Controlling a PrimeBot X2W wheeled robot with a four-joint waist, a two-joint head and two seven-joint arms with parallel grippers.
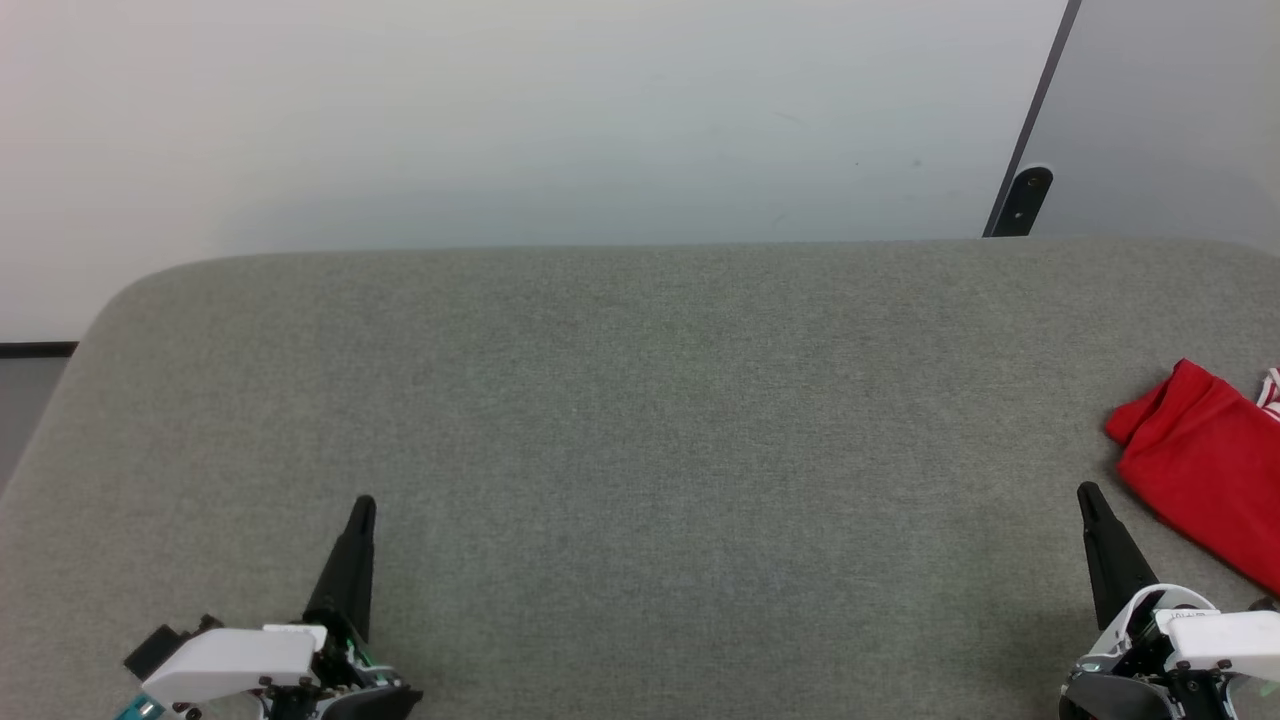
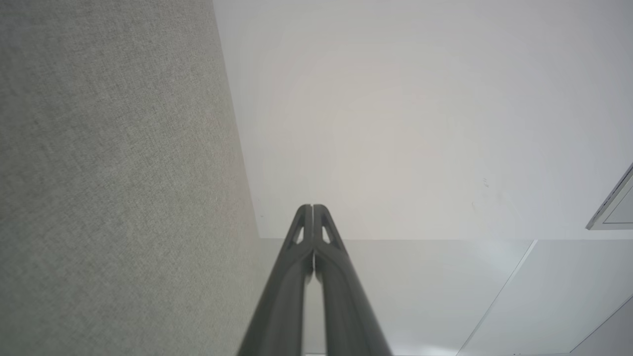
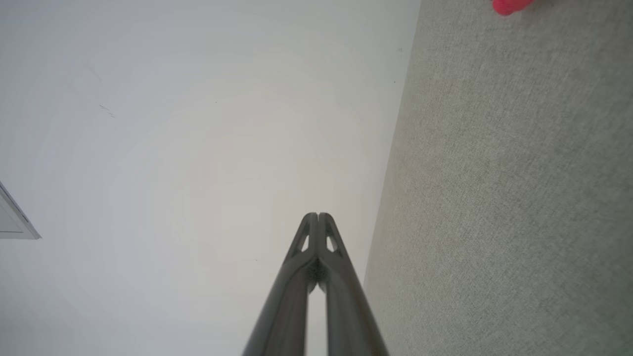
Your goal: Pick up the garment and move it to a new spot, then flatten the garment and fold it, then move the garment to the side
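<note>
– Grey woven cloth covers the upholstered table [image 1: 600,380], and most of it lies bare. At the near left I see the left gripper [image 1: 362,503]. Its two dark fingers are pressed together to one point, with nothing between them.

– And the other one?

– At the near right, the right gripper [image 1: 1087,490] is the same: clenched, holding nothing, pointing toward the pale wall [image 1: 500,120].

– Where is the shirt, then?

– The red shirt [image 1: 1205,475] lies at the far right of the table, near the right gripper but apart from it. It is bunched, and the edge of the head view cuts part of it off. A bit of striped white sleeve [image 1: 1270,390] shows at its far side.

– How will it handle, you think?

– Soft and light, I would say, with no stiffness. It will hang and drag when lifted, and the rough cloth below may hold it back a little. I would take it at the thick rolled corner nearest the right gripper, pinching through more than one layer so it does not slip out. The fingers must open first. For flattening, I believe both grippers are needed.
</note>
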